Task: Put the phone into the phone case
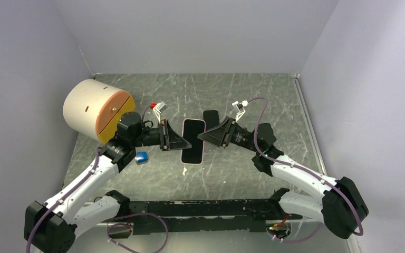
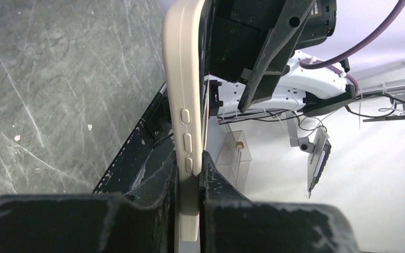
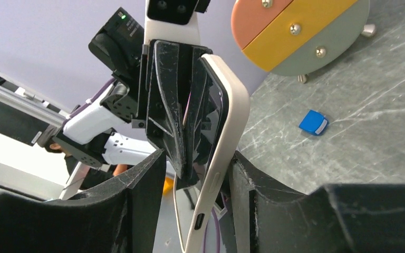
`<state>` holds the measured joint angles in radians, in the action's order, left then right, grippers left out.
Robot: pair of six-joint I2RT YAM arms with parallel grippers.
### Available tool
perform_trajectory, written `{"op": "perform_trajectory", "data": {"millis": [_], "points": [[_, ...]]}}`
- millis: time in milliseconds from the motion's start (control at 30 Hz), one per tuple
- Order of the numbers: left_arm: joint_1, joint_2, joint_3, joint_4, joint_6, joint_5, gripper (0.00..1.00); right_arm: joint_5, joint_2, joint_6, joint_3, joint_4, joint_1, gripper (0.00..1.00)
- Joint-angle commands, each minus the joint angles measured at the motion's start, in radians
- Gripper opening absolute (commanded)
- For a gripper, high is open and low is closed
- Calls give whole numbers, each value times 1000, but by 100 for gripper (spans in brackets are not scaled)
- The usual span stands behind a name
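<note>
Looking close to done: black glass-fronted phone (image 1: 193, 142) sits inside the thin pale beige translucent phone case (image 2: 178, 79), rim framing the screen. Can't tell if every corner is snapped home. Left to do, I'd guess: final press, set-down. Assembly sits between both arms over the middle of the grey marbled surface (image 1: 242, 174), apparently raised. Left gripper (image 2: 190, 166): jaws clamped tight on one long edge, by the side buttons. Right gripper (image 3: 195, 176): jaws half-wide, straddling the opposite long edge, gap on the screen side, not pinching. Screen faces up; long axis runs from arm bases toward the back wall.
</note>
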<state>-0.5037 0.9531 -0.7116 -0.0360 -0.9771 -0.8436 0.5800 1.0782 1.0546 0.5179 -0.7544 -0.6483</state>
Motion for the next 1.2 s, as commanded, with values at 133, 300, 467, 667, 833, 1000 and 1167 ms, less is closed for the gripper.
{"op": "perform_trajectory", "data": {"millis": [133, 300, 467, 667, 833, 1000, 1167], "points": [[2, -18, -5, -42, 41, -78, 3, -63, -43, -39, 90, 5, 18, 49], [3, -15, -2, -36, 43, -90, 3, -73, -40, -59, 126, 44, 21, 46], [2, -13, -7, 13, 69, -77, 3, -95, -46, -87, 140, 82, 25, 28], [2, 16, -86, 294, 193, 39, 2, -108, -49, -120, 160, 155, 25, 0], [3, 24, -103, 335, 213, 86, 2, -104, -54, -120, 179, 224, 25, 0], [2, 9, -102, 313, 202, 80, 3, -91, -56, -90, 168, 224, 24, 16], [3, -56, -34, 56, 50, 45, 3, 28, -20, 4, 87, 44, 20, 47]]}}
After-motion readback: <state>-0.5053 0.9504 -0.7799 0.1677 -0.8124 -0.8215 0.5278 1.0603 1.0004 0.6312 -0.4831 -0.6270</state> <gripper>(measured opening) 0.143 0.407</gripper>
